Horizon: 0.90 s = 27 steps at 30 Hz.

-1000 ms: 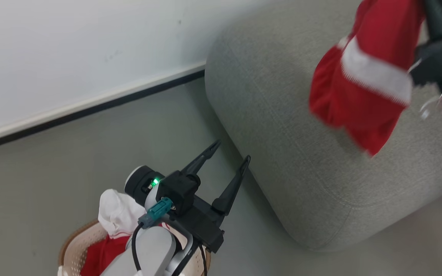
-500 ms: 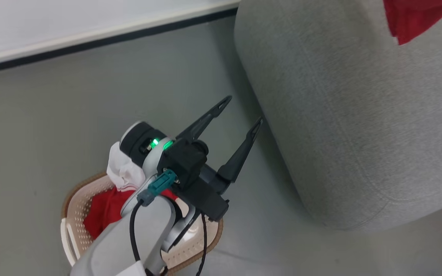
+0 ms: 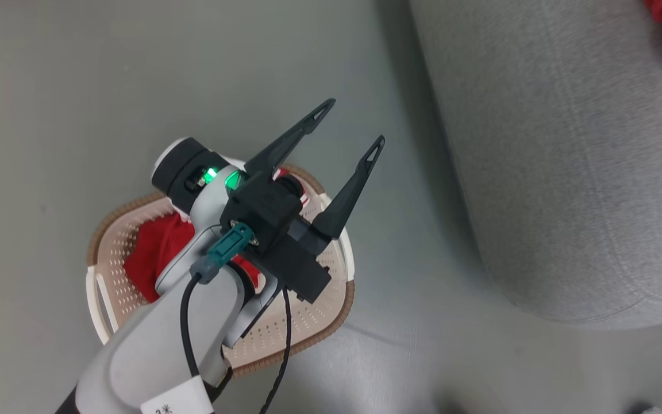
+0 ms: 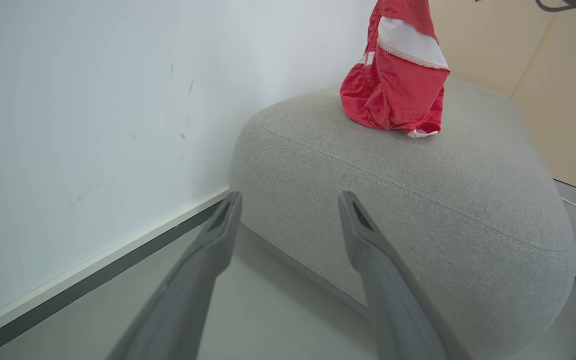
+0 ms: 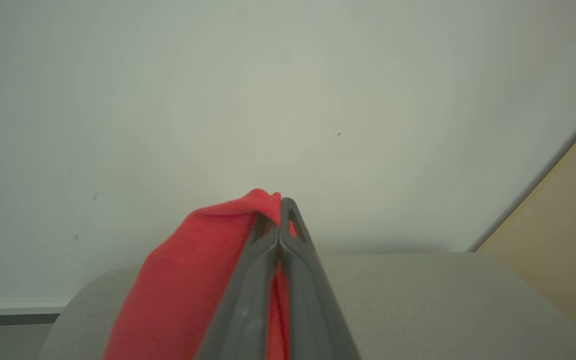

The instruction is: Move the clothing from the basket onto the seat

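Ahead and right of the left gripper (image 3: pixel 354 122): large grey fabric seat cushion with rounded edges (image 3: pixel 566 172). Directly beneath that gripper: cream perforated plastic basket with brown rim (image 3: pixel 308 322), holding a crumpled red garment (image 3: pixel 153 259) under the wrist. Hovers there released, fingers spread wide, empty. Clenched in the right gripper (image 5: pixel 282 220): red cloth with a white band (image 4: pixel 398 85), hanging from the tips, lower end bunched on the cushion top.

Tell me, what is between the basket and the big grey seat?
Just bare grey floor, in the head view, separates the basket and the seat. The open left gripper hangs over the basket's rim.
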Available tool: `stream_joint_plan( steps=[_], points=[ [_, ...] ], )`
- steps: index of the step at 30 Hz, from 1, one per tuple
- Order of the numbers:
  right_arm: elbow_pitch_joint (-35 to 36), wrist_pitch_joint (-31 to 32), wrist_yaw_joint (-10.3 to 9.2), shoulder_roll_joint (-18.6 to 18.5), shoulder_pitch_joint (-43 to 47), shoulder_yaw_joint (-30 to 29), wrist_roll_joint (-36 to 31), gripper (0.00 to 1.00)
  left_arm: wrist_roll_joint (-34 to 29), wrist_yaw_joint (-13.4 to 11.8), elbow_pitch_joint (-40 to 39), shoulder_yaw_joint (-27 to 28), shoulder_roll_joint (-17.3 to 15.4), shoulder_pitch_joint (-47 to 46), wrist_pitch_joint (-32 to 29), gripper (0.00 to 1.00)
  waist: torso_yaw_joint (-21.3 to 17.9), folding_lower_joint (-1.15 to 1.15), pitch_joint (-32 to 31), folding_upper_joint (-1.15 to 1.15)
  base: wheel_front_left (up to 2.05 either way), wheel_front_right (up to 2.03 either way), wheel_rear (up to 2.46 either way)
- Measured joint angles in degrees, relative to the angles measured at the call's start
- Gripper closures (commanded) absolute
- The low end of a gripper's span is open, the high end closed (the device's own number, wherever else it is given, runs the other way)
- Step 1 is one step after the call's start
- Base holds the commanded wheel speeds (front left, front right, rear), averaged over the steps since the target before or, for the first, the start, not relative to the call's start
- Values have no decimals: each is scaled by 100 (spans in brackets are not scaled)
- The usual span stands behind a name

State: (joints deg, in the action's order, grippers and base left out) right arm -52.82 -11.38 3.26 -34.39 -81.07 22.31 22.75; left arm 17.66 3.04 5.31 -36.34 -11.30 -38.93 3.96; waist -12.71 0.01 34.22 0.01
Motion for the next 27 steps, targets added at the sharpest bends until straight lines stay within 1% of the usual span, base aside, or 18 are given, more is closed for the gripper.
stream_joint_plan(
  steps=[5, 9, 10, 13, 16, 18, 19, 20, 21, 27],
  points=[
    [-398, -40, -24, 385, 276, 101, 4, 100, -23, 4, -11, -31, -8, -108, -69, 0, 31, 0, 346, 0, 0, 0, 0],
    [-722, -85, -35, 549, 444, 129, 45, 100, -29, 12, 15, -81, -9, -120, -82, 0, 36, 0, 546, 0, 0, 0, 0],
    [-769, -90, -53, 594, 484, 133, 48, 100, -29, 51, 29, -87, -11, -130, -82, 0, 36, 0, 579, 0, 0, 0, 0],
    [-901, -127, -56, 744, 560, 151, 54, 100, -30, 51, 75, -94, -20, -189, -83, 0, 24, 0, 636, 0, 0, 0, 0],
    [-1000, -183, -75, 813, 559, 172, 54, 100, -30, 58, 140, -108, -22, -190, -81, 0, 2, -1, 643, -1, 0, 0, 0],
    [-1084, -185, -80, 878, 572, 192, 54, 68, -30, 60, 179, -125, -29, -190, -75, 0, -15, 0, 620, 0, 0, 0, 0],
    [-1098, -191, -80, 906, 581, 210, 49, 50, -30, 82, 187, -136, -26, -190, -71, 0, -24, -1, 605, -1, 0, 0, 0],
    [-1099, -221, -81, 928, 592, 236, 43, 11, -29, 102, 201, -147, -24, -190, -55, 0, -33, -1, 588, -1, 0, 0, 0],
    [-1095, -242, -81, 946, 617, 261, 27, 0, -29, 102, 220, -157, -18, -190, -40, 0, -42, -1, 566, -1, 0, 0, 0],
    [-1123, -291, -81, 1101, 874, 364, -71, 0, -24, 109, 385, -223, 18, -172, 73, 0, -114, -2, 385, -1, 0, 0, 0]
  ],
)
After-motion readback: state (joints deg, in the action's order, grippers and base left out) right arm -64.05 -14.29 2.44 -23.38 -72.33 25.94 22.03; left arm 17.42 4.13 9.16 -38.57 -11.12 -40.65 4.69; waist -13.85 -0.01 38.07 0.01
